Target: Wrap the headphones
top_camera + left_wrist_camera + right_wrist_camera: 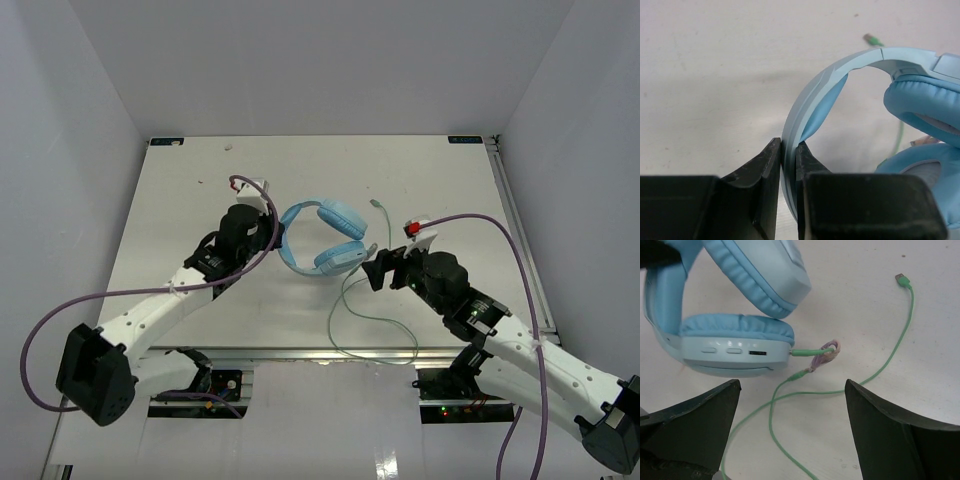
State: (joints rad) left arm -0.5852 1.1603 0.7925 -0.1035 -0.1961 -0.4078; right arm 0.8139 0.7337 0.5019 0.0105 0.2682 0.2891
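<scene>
Trailing pale-green cord (771, 415) off lt-blue headphones (338, 216) w/ 2 padded earcups (737, 330)

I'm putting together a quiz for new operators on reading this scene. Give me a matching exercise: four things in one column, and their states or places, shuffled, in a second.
Things:
1. left pincer
2. right pincer
3. plug
4. earcup with buttons

States or places:
a. lies loose on the table
b. shut on the headband
c. the cord runs into it
d. open above the cord

Pairs: 1-b, 2-d, 3-a, 4-c.
</scene>
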